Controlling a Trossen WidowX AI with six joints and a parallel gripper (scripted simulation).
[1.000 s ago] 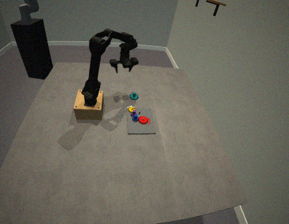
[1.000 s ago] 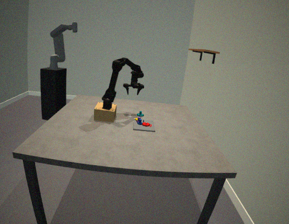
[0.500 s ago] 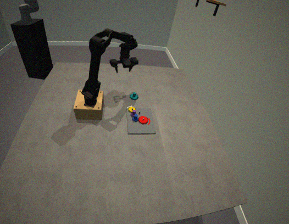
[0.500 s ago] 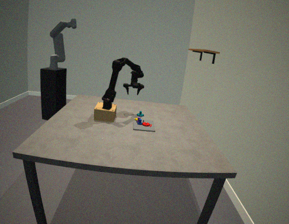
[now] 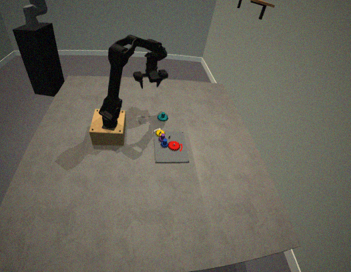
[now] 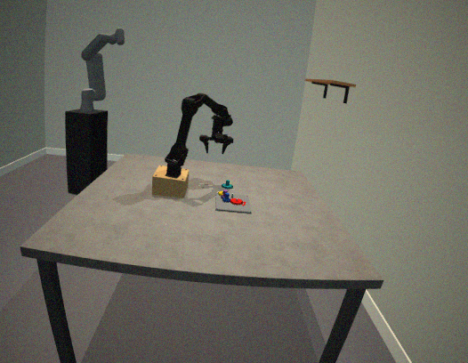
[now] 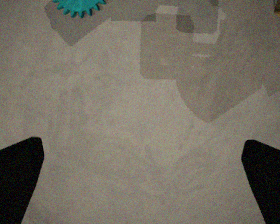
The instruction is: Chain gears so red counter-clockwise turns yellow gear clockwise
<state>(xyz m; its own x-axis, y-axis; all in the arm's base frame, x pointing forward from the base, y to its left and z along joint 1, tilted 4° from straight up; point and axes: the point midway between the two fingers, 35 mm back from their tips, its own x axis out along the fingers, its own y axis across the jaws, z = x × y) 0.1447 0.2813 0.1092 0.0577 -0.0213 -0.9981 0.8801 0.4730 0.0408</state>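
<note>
Two gears, the blue gear (image 5: 165, 143) (image 6: 226, 197) and purple gear (image 5: 163, 137) (image 6: 224, 192), lie on the grey board, not below the spread, unladen gripper (image 5: 149, 87) (image 6: 215, 153) (image 7: 145, 151). Imperfect seating could make their teeth slip; descending there again might knock them.

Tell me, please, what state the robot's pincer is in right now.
Pincer: open, holding nothing, raised above the table.

Red, blue, purple, yellow gears (image 5: 174, 145) (image 6: 237, 201) clustered on grey board (image 5: 171, 157) (image 6: 233, 209); teal gear (image 5: 163, 117) (image 6: 227, 186) (image 7: 80, 6) upright-knobbed on table, near board.
</note>
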